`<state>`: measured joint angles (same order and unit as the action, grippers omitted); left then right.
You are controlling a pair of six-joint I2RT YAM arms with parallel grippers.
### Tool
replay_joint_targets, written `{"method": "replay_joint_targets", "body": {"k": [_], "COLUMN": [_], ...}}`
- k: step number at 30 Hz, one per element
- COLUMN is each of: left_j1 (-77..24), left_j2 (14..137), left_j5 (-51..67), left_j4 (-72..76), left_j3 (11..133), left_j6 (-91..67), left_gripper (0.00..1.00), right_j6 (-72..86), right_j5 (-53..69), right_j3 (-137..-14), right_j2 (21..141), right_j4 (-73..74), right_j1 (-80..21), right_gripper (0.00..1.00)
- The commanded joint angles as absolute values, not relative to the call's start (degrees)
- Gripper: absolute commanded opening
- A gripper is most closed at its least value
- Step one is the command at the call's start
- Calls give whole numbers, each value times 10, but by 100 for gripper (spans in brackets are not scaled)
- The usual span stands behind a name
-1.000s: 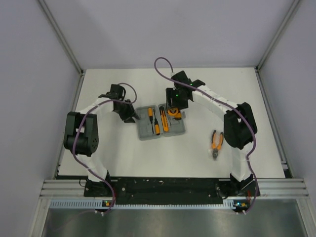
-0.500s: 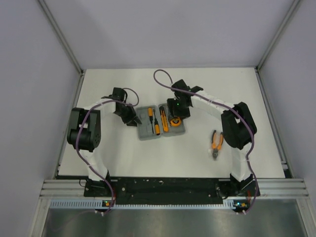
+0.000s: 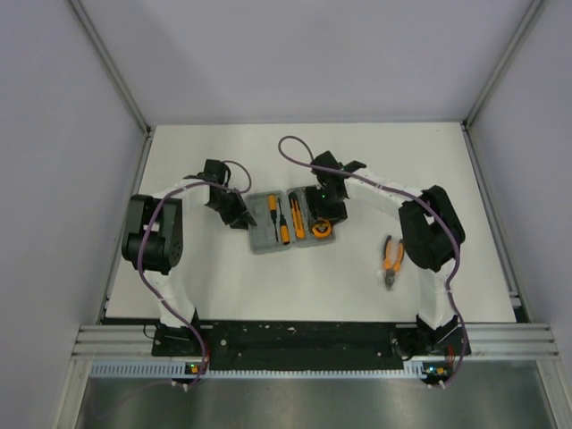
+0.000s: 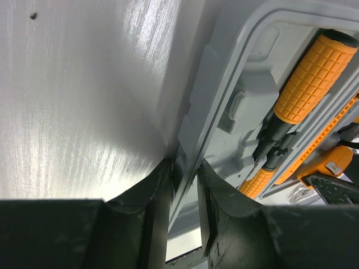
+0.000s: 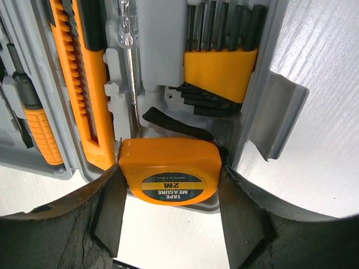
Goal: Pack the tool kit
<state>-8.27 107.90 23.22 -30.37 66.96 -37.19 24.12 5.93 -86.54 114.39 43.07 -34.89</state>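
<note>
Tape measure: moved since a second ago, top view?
Yes. The tape measure, between the right gripper's fingers, has shifted toward the arm bases, from mid-case to the near right corner of the grey case, which stayed put.

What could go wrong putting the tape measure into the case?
The tape measure, pinched by the right gripper, could land on the black strap lying in the pocket and sit proud. The left gripper straddles only the thin rim of the case, so a push might slide it.
</note>
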Motion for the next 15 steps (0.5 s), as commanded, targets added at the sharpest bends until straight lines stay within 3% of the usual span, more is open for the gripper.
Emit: {"method": "replay_joint_targets", "body": {"k": [1, 15], "left_j1": [-80, -80], "left_j2": [1084, 1087], "left_j5": [220, 223], "left_j4": [-294, -294], "left_j3": [668, 669], "left_j6": [-370, -369], "left_gripper": [29, 28], "right_j6": [248, 253], "right_j5": [41, -33], "right_j3": [-864, -892], "right_j2": [1121, 1152], "right_j4": [440, 504], "right_j1": [-364, -388], "right_gripper": [35, 39]}}
